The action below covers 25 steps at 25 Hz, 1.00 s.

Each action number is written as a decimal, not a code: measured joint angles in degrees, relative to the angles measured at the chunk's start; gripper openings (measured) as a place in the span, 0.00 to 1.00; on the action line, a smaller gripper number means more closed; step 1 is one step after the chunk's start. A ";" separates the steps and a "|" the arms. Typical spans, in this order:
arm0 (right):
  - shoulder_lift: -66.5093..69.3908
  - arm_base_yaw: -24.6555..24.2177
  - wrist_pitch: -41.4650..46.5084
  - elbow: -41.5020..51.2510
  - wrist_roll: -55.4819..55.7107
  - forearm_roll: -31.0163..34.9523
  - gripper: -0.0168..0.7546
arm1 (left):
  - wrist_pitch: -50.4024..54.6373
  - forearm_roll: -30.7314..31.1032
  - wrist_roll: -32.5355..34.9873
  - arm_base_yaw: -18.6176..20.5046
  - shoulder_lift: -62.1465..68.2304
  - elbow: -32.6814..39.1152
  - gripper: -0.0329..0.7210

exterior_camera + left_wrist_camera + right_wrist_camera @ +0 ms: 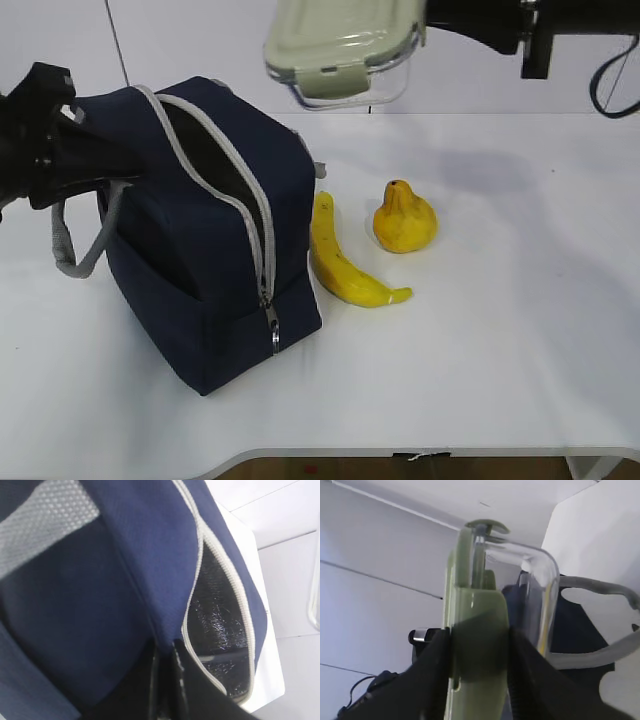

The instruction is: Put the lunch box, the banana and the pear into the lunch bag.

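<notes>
The lunch bag is matt navy woven cloth with grey zipper tape and a shiny metal pull; its handle is grey webbing, and the lining looks like crinkled, glossy black foil. The lunch box is clear, glossy glass or plastic, hard to tell which, under a smooth pale green plastic lid. The banana has smooth, faintly waxy yellow skin; the pear is duller and slightly speckled. The table is plain matt white

Exterior view: slanted down across the table. Left wrist view: pressed close to the lunch bag (shared, at 9 o'clock in exterior). Right wrist view: close behind the lunch box.
</notes>
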 joint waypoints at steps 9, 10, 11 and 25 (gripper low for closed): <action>4.75 11.54 -5.95 -10.24 2.30 -7.01 0.34 | 0.00 -0.08 0.05 0.00 0.00 0.00 0.05; 5.85 12.59 -6.19 -11.14 2.34 -7.97 0.34 | 0.00 -0.08 0.05 0.00 0.00 0.00 0.05; 6.93 13.51 -6.33 -12.30 2.44 -9.38 0.34 | 0.00 -0.08 0.05 0.00 0.00 0.00 0.05; 15.12 20.12 -7.35 -25.63 1.89 -36.03 0.34 | 0.00 -0.47 0.18 0.00 0.09 0.00 0.05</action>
